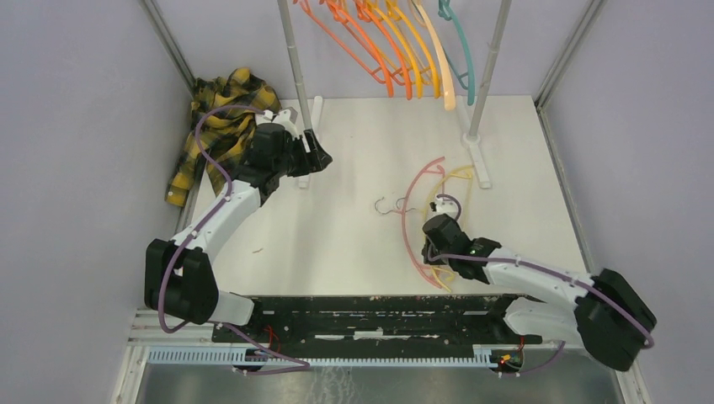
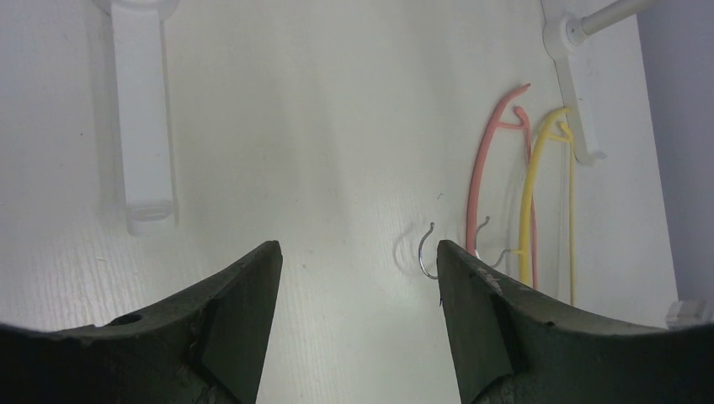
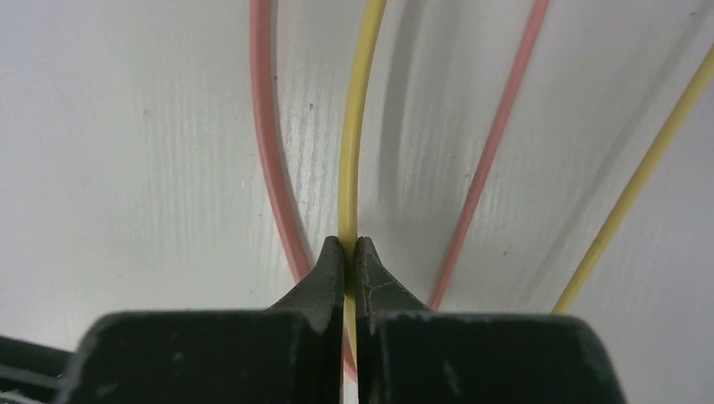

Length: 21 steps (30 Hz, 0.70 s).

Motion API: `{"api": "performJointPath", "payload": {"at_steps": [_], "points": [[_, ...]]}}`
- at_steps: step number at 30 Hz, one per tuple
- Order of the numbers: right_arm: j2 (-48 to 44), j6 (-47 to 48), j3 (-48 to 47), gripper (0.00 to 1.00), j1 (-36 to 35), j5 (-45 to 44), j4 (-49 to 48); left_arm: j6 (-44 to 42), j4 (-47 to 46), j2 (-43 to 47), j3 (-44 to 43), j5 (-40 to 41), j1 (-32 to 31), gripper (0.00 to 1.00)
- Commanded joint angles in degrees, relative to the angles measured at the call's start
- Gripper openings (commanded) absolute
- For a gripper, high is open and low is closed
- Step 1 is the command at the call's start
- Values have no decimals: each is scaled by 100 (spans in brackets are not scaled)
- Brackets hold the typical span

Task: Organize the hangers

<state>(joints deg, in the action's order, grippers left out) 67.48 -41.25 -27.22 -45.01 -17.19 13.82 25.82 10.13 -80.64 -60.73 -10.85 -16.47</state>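
White surface (image 1: 354,252), grey walls all round; two of the hangers lie loose right of centre, pink hanger (image 1: 410,210) and yellow hanger (image 1: 461,175) overlapping, wire hooks close together; the other hangers (image 1: 404,50) hang at the top between the poles.

Risks, as I read it:
- left jaws spread wide, holding nothing, hovering over bare surface by the left pole (image 1: 295,67); no help if the load swings
- right jaws clenched on the yellow hanger's thin bar, tips only; a skinny round bar in a tip pinch could pivot or slip on the lift
- in the right wrist view the pink bar runs touching or just beside the pinched spot; the pink one may get dragged up too, or the hooks may catch
- right pole (image 1: 488,67) and its foot (image 1: 480,160) sit just beside the yellow hanger; snag risk on the way up

Around: plaid shirt (image 1: 221,126) bunched at far left, well apart from the work; hung hangers packed close, so a free slot looks tight; hanging point out of frame, cannot tell its state.
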Motion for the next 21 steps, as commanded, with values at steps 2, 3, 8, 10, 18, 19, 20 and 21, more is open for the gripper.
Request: {"api": "performJointPath", "payload": {"at_steps": [2,3,8,10,18,19,20,21], "points": [[-1640,-97,-210,1,27,-165,751,160,-268,46,-35,-60,16,75],[-1904,-72,-324,1,31,-151,950,160,-271,60,-35,-65,13,75],[-2866,-101,-1020,0,50,87,1847,207,-292,165,3,-97,12,75],[-3164,-185,-1249,1,54,144,2235,227,-293,203,38,-130,12,75],[-4463,-504,-2374,1,63,-230,3605,285,-302,344,78,-154,12,75],[-4505,-498,-2583,1,61,-314,3788,291,-301,351,72,-166,12,75],[-4547,-483,-2783,1,63,-358,3930,299,-303,356,59,-179,8,75],[-4589,-481,-2954,1,63,-380,4032,293,-299,356,42,-179,12,74]]}}
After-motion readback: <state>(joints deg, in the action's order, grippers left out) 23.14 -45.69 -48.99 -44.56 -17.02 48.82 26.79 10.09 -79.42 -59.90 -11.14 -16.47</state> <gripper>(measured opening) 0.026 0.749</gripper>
